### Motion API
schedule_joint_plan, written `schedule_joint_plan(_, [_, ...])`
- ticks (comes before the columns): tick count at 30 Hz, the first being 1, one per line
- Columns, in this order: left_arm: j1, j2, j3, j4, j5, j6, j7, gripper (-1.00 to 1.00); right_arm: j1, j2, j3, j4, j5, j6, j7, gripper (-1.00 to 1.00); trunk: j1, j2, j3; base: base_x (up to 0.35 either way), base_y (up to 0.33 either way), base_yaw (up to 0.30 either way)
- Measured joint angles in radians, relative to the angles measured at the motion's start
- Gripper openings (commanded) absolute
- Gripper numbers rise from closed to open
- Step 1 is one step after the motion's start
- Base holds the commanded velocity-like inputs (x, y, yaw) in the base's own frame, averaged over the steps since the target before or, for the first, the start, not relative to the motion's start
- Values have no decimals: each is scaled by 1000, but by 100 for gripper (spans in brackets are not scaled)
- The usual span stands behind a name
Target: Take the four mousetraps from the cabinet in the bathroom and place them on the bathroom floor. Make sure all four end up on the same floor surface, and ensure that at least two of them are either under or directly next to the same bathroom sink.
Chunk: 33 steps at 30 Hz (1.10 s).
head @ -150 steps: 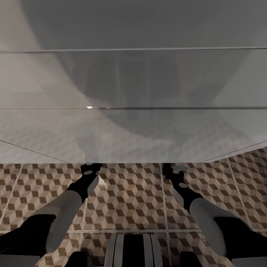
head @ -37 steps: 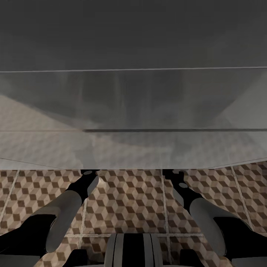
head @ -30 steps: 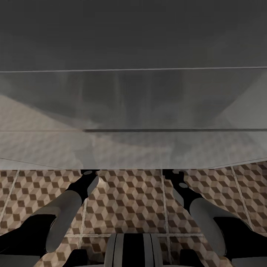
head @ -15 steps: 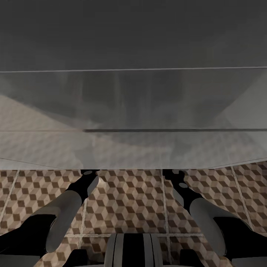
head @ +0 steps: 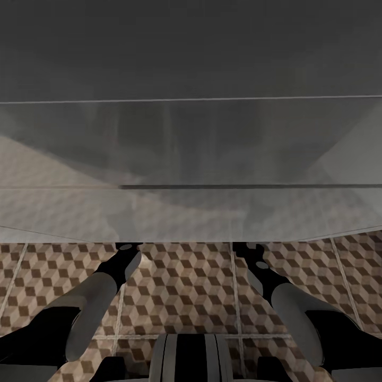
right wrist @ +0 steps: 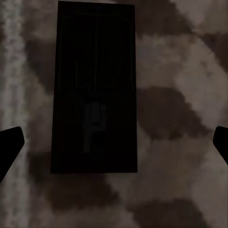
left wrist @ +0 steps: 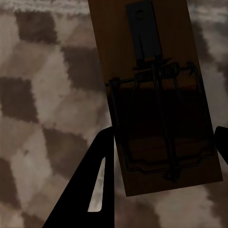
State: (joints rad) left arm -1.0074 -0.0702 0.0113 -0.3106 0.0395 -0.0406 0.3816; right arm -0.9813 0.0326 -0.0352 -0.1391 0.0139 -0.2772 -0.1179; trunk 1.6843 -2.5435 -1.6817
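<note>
- On my left wrist camera the mousetrap [left wrist: 156, 95] is a brown wooden board, matt, with thin dark metal wire and a coiled spring on it.
- The floor [head: 180, 286] I see from the head is tile, printed in brown, tan and cream cubes, with pale grout lines and no shine.
- Above it, the vanity [head: 191, 159] looks smooth and faintly glossy; I see dim reflections on it.
- My arm [head: 101, 297] has smooth grey shells and black joints.
</note>
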Motion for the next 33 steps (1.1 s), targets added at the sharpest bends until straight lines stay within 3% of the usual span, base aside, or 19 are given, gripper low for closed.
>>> schedule_joint_plan(33, [0,1,-4,22,1,5,-9,-100,0,-2,-1,0,0,0,1,100,0,0,0,0,0,0])
